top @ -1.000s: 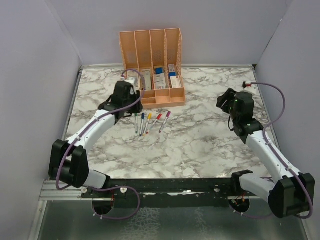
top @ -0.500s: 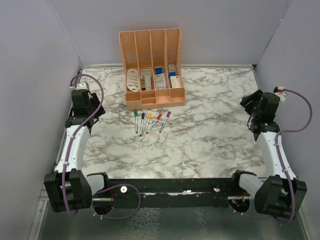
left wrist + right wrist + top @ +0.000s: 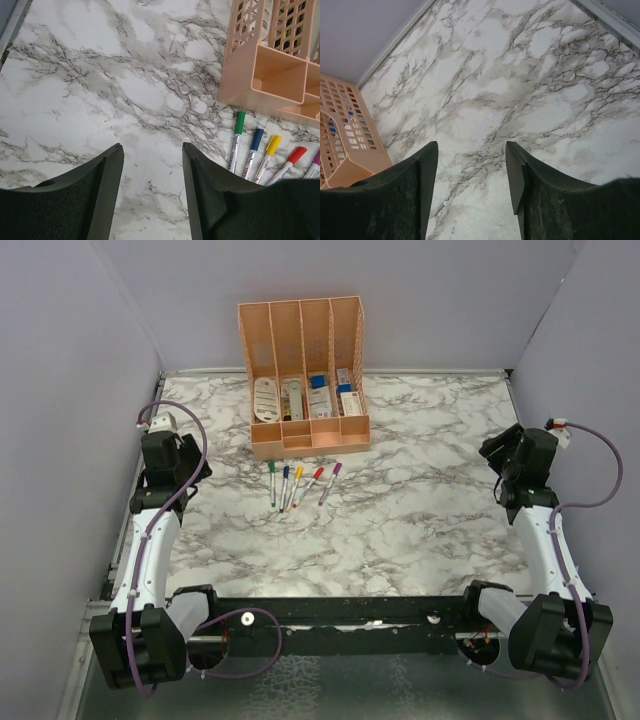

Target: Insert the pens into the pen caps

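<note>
Marble table had five pens, caps seemingly on, so probably done; left gripper and right gripper gaped empty.

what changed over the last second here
Both arms pulled back from the middle: the left hand swung left, away from the peach plastic organiser, and the right hand swung right. Both are open and empty. The five thin white pens with coloured ends and the organiser stayed put.

Five thin grey-white plastic stick pens, loose on the tabletop.
Lay flat in a fanned row just before the peach slotted plastic organiser; far ends coloured green, blue, yellow, red, purple, left to right.
</note>
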Controlling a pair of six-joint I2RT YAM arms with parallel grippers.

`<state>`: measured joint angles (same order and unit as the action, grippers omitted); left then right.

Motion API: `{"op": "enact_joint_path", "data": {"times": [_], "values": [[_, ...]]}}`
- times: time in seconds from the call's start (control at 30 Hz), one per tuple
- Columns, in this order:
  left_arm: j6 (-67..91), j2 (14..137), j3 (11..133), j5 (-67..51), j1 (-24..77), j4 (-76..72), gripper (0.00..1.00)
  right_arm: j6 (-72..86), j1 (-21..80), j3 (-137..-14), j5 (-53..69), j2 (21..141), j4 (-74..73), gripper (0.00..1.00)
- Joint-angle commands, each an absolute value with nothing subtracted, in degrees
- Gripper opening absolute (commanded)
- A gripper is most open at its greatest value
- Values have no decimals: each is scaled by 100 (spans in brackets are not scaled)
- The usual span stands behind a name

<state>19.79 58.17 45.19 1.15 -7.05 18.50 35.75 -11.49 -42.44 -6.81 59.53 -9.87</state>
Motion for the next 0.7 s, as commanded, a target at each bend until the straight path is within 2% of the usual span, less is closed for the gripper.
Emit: {"op": "enact_joint_path", "data": {"times": [0.0, 0.13, 0.17, 0.23, 0.3, 0.67], "values": [[2091, 5672, 4524, 348, -707, 1762, 54, 3586, -1169, -4128, -735, 5792, -1040, 56], [2092, 5497, 4496, 537, -712, 1761, 60, 3595, -1169, -4094, -697, 5764, -1037, 56], [2084, 5467, 4500, 589, -711, 1768, 73, 3602, -1169, -4095, -676, 5771, -1037, 56], [2073, 5438, 4513, 682, -712, 1816, 90, 3611, -1169, -4100, -635, 5782, -1023, 56], [2075, 5440, 4509, 735, -712, 1846, 98, 3618, -1169, -4103, -604, 5811, -1003, 56], [2149, 5447, 4475, 880, -712, 1902, 99, 3622, -1169, -4148, -512, 5918, -1002, 57]]}}
